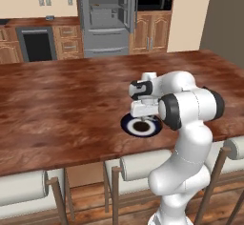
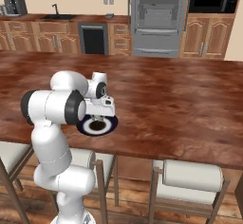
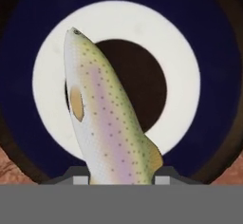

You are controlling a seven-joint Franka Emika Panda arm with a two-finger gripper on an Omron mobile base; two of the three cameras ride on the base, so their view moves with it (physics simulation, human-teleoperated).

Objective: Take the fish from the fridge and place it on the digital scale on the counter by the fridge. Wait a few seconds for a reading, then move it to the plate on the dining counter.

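The gripper (image 3: 121,179) hangs straight above the plate (image 3: 209,66), its jaws closed on the fish (image 3: 102,118) at the tail end. In the hand view the fish juts out from between the two dark tips, its head reaching across the plate's white ring toward the navy rim, its speckled pale flank and one tan fin facing the camera. The plate's round dark brown centre shows behind the fish, which seems to be held clear of the plate, though the hand view alone does not settle whether the head touches.

From the two base views the plate (image 1: 127,125) sits on the dining bench (image 1: 57,105) close to its near edge, just above the white-cushioned stools (image 1: 143,164), with the gripper (image 1: 142,119) directly over it and the white forearm bent in from the robot's side. In the right base view the same plate (image 2: 110,125) shows under the hand (image 2: 98,118).

Far behind, against the back wall, the fridge (image 1: 106,16) stands with its upper doors open, grey shelves showing.
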